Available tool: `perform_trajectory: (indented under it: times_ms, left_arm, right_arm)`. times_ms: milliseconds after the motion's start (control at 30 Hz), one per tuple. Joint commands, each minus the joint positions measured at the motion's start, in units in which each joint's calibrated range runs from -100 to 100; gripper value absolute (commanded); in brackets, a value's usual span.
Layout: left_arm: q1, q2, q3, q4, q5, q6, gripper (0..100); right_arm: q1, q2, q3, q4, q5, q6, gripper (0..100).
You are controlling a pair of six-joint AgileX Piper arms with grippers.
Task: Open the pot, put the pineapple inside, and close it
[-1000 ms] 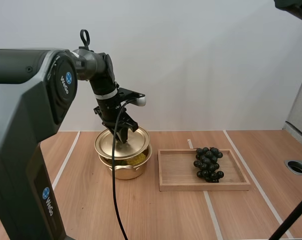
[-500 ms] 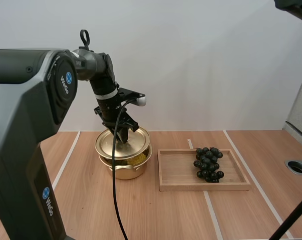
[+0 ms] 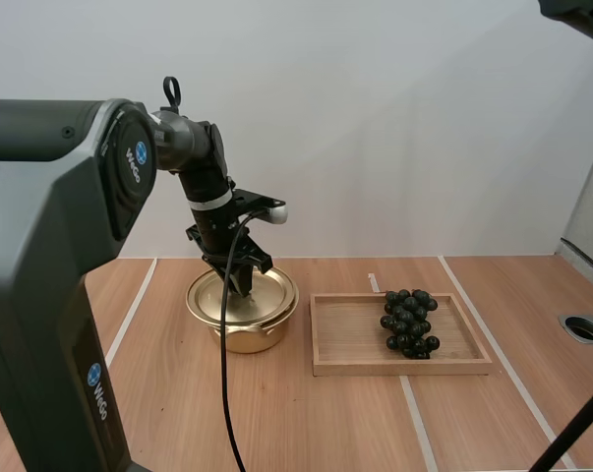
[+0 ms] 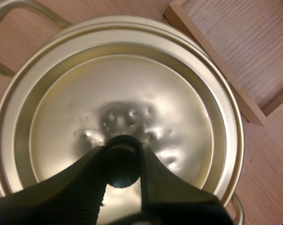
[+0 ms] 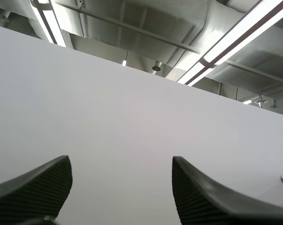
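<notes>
In the high view, the left hand reaches down from its arm onto the middle of a gold lid. The lid sits a little askew on a gold pot, its rim not yet meeting the pot's rim all round. The pot stands on the counter, towards the left side and just beside the wooden tray. What the pot holds is hidden under the lid.

From the left wrist, the two black fingers of this hand pinch the lid's dark knob between their tips, one on either side. The lid's ringed surface spreads out beyond them. A corner of the tray lies close past the lid's edge, apart from it.

Further right on the counter, a bunch of grapes, dark and nearly black, lies in the tray's right half, touching its floor.

The right hand is spread wide, its ribbed fingers well apart with nothing between them, facing a plain white wall.
</notes>
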Motion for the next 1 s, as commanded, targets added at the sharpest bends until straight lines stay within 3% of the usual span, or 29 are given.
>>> perform_trajectory:
  times_ms: [0,200,500,967]
  left_arm:
    - [0.0,0.57,0.52,-0.8,1.06,0.16,0]
    - [0.0,0.57,0.52,-0.8,0.59,0.16,0]
    - [0.0,0.57,0.52,-1.9,-9.8,0.16,0]
    - [0.0,0.97,0.52,-0.84,-2.47,0.57,0]
  right_arm:
    - [-0.29,-0.54,-0.28,0.05,-0.48,-0.39,100]
    - [-0.29,-0.54,-0.28,0.05,-0.48,-0.39,100]
    - [-0.29,-0.54,-0.28,0.05,-0.48,-0.39,100]
    - [-0.29,-0.54,-0.28,0.05,0.2,-0.49,100]
